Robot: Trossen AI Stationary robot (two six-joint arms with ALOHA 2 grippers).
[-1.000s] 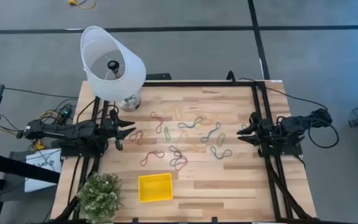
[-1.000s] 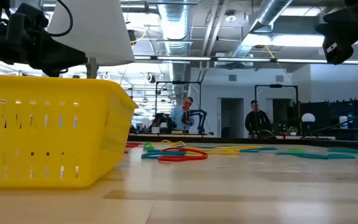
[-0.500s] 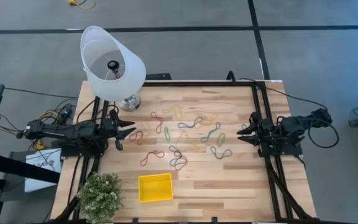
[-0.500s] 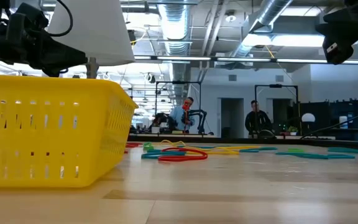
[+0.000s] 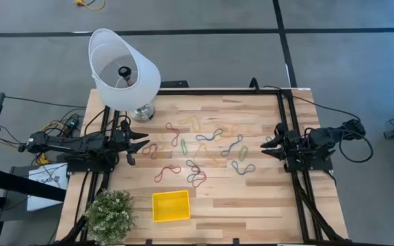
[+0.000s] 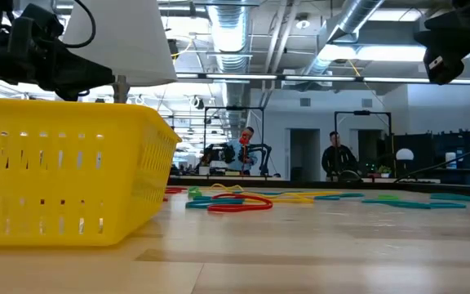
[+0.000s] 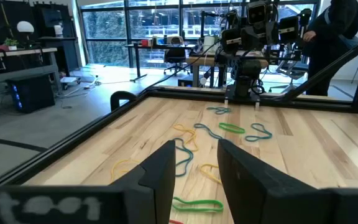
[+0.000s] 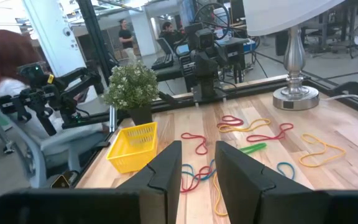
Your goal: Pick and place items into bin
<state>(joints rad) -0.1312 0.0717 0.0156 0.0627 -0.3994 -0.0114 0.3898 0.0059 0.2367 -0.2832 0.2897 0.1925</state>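
Nothing is binned yet: our small square yellow plastic bin (image 5: 170, 206) sits empty at six o'clock, thin coloured rubber-band loops (image 5: 204, 154) scattered mid-table. Left gripper (image 5: 142, 142) at nine and right gripper (image 5: 266, 146) at three hover narrowly parted, holding nothing.

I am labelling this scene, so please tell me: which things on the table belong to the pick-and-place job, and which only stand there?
Job:
rubber bands, scattered mid-table
yellow bin
left gripper, open
right gripper, open

Bystanders:
white lamp
potted plant

Scattered rubber bands (image 5: 204, 152), empty yellow bin (image 5: 170, 206)
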